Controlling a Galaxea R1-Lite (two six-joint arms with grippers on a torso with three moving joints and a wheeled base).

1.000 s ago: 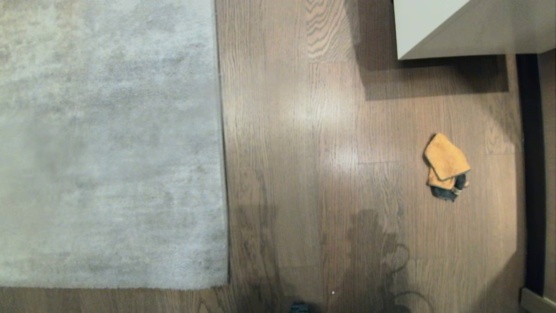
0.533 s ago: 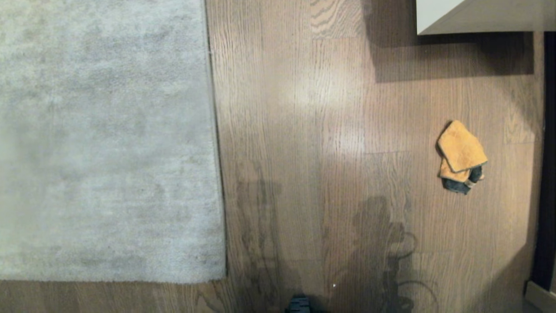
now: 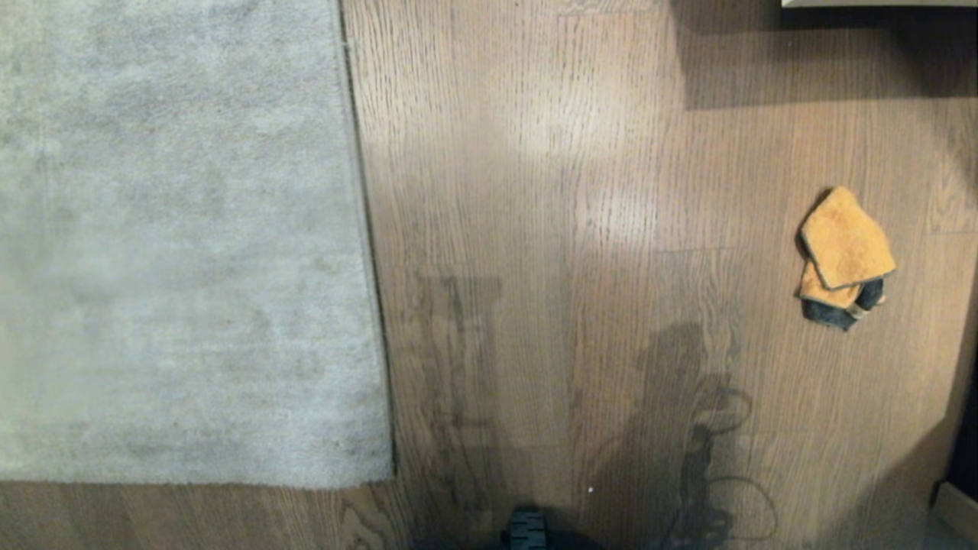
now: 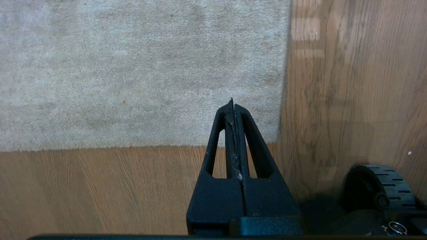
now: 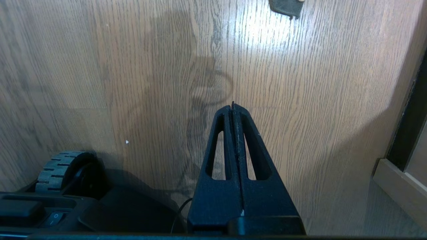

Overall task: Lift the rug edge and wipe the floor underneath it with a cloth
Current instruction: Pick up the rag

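The pale grey rug (image 3: 176, 244) lies flat on the left, and its rug edge (image 3: 367, 229) runs straight from far to near down to a near corner. Brown wood floor (image 3: 535, 229) fills the middle and right. The mustard cloth (image 3: 844, 252) lies crumpled on the floor at the right, its dark grey end nearest me. Neither arm shows in the head view. My left gripper (image 4: 232, 101) is shut and empty, hanging above the rug (image 4: 133, 66) near its corner. My right gripper (image 5: 233, 105) is shut and empty above the bare floor (image 5: 317, 83), with the cloth's dark end (image 5: 285, 6) well beyond it.
A white piece of furniture (image 3: 879, 3) casts a shadow at the far right. A dark gap (image 3: 966, 428) and a pale skirting (image 5: 400, 190) border the floor on the right. My base's wheels (image 4: 380, 186) (image 5: 56, 170) sit close below the grippers.
The whole head view has shifted: the white furniture slid nearly out at the top, the cloth drifted up and right, and the rug fills slightly less of the view. Nothing on the floor moved itself.
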